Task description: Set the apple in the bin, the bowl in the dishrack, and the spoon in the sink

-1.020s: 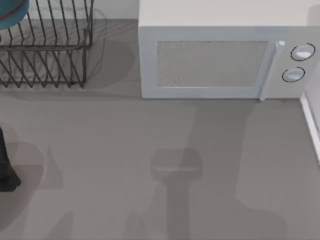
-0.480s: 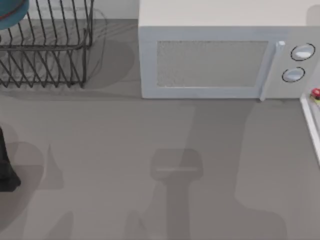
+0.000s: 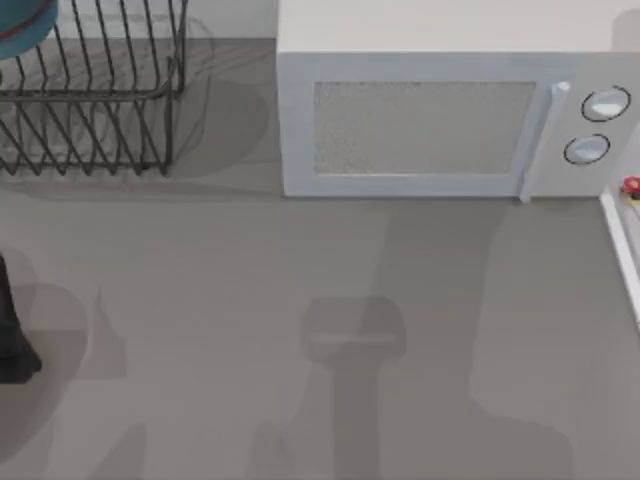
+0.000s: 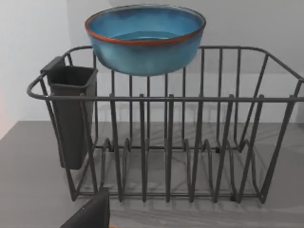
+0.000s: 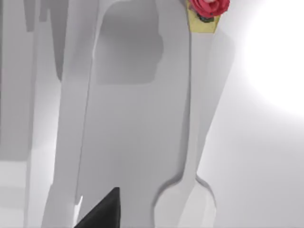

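Note:
The teal-blue bowl (image 4: 145, 38) with a reddish rim sits upright on the far top rail of the black wire dishrack (image 4: 190, 142), at the table's far left (image 3: 90, 90). A dark part of my left gripper (image 4: 90, 213) shows low in front of the rack, apart from it. The white spoon (image 5: 192, 118) lies on the pale floor of the sink (image 5: 266, 156), and its handle ends in a yellowish tip with a red flower-like knob (image 5: 209, 7). That knob (image 3: 631, 186) shows at the table's right edge. A dark part of my right gripper (image 5: 102, 211) hangs above the spoon. The apple and bin are out of view.
A white microwave (image 3: 440, 120) stands at the back, middle to right. The sink's white rim (image 3: 620, 250) runs down the right edge. A black cutlery cup (image 4: 71, 114) hangs on the rack's end. My left arm (image 3: 10, 340) rests at the left edge.
The spoon's red knob came into view at the right edge beside the microwave about half a second ago and has stayed put since. The bowl and left arm have not moved.

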